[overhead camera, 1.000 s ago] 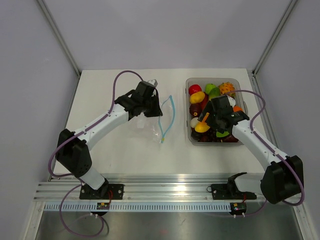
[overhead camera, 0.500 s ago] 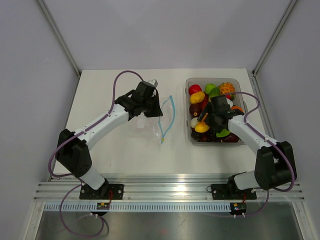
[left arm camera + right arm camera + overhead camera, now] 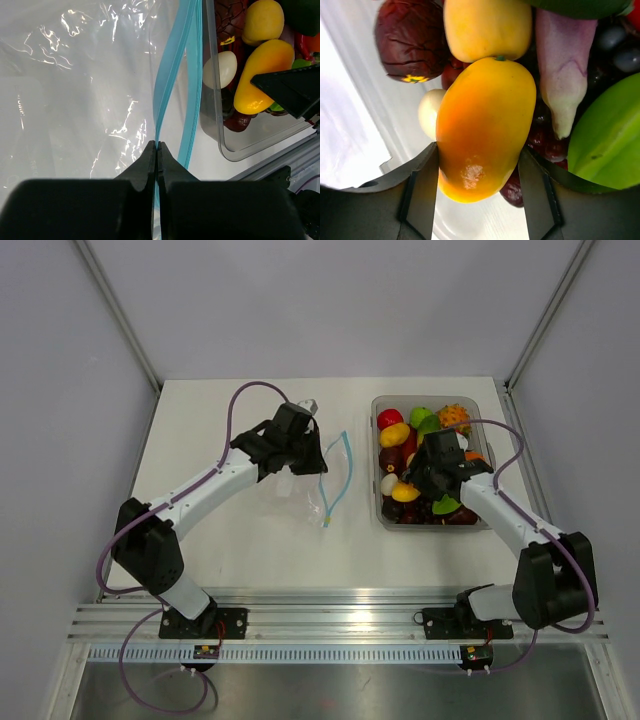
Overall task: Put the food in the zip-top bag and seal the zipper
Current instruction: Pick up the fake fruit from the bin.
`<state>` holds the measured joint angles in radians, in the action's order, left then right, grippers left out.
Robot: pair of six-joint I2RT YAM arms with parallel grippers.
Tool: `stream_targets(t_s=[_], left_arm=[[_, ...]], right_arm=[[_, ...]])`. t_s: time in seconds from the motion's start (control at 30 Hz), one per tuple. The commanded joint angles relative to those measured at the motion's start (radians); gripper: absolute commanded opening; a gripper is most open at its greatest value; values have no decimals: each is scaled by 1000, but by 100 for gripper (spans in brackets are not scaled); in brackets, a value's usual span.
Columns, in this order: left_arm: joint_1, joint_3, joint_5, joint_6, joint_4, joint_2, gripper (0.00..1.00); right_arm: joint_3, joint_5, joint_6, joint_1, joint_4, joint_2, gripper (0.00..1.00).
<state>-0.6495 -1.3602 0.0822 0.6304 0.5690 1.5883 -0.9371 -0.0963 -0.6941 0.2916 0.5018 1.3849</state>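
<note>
The clear zip-top bag [image 3: 298,488] lies left of centre, and its light-blue zipper [image 3: 338,472] curves along its right edge. My left gripper [image 3: 310,462] is shut on one lip of the mouth; in the left wrist view the blue zipper [image 3: 192,75] runs from between my fingertips [image 3: 157,146] over the bag [image 3: 75,90]. The food fills a rigid clear tub [image 3: 374,510]. My right gripper [image 3: 415,485] is down in the tub, its fingers [image 3: 420,195] pressed on both sides of a yellow-orange mango [image 3: 485,125], which still sits among the other fruit.
Around the mango lie a dark red wrinkled fruit [image 3: 410,40], a yellow fruit [image 3: 487,27], a white egg shape [image 3: 427,112], a pale purple piece [image 3: 562,60] and a green piece [image 3: 610,140]. The tub wall [image 3: 215,135] stands just right of the bag's mouth.
My right gripper has dropped lower into the tub and its fingers now flank the mango. The left arm and the bag have hardly moved.
</note>
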Motion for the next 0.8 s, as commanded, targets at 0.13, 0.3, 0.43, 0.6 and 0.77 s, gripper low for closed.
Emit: stream_targets(t_s=[0.13, 0.3, 0.43, 0.6, 0.77], left_arm=[[-10, -40, 48, 23, -78, 18, 0], [-10, -51, 51, 14, -67, 29, 0], [-10, -53, 45, 11, -61, 25, 0], [-10, -59, 53, 12, -55, 29, 0], [-10, -70, 77, 12, -44, 22, 0]], right_arm=[[-57, 7, 45, -3, 12, -139, 23], [-106, 92, 67, -2, 6, -182, 22], [-186, 138, 61, 68, 11, -185, 23], [-267, 119, 56, 220, 0, -115, 27], [-302, 116, 38, 302, -55, 2, 27]])
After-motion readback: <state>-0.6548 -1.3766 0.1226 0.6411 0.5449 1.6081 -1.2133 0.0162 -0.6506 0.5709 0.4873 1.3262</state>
